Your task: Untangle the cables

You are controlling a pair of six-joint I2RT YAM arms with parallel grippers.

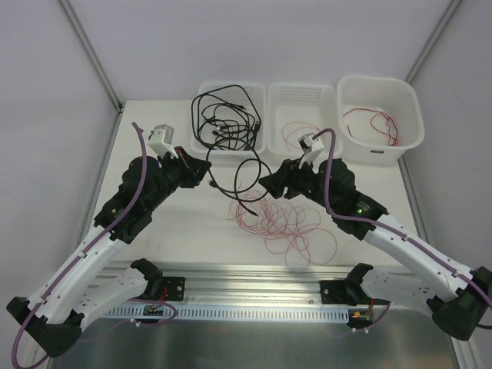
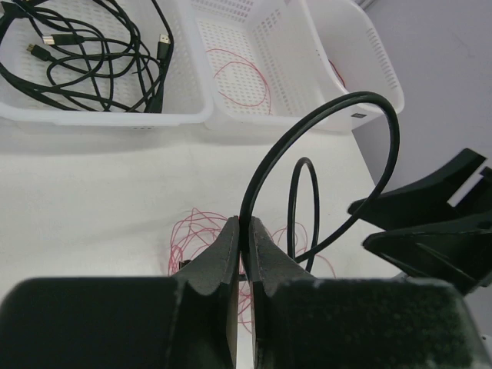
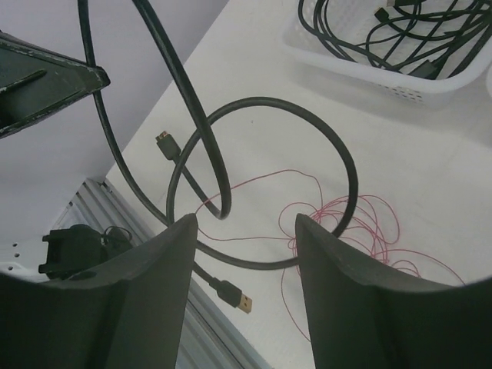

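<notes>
The left fingers (image 2: 246, 229) are pinched tight on a black cable (image 2: 350, 98), which arcs up from them in a big loop. Over in the right wrist view that cable (image 3: 261, 100) curls into a ring in the air above the worktop (image 3: 254, 54) and ends in a gold USB plug (image 3: 242, 302). The right fingers (image 3: 246, 231) are spread apart with nothing between them, hanging well above the worktop. A messy pile of thin red wires (image 1: 284, 223) sits on the worktop (image 1: 161, 231) between the arms, lower than the cable. At the back, the left basket (image 1: 206, 146) holds more black cables (image 1: 227, 115), and the middle basket (image 1: 301, 86) and the deeper bin (image 1: 377, 152) each have a red wire in them.
</notes>
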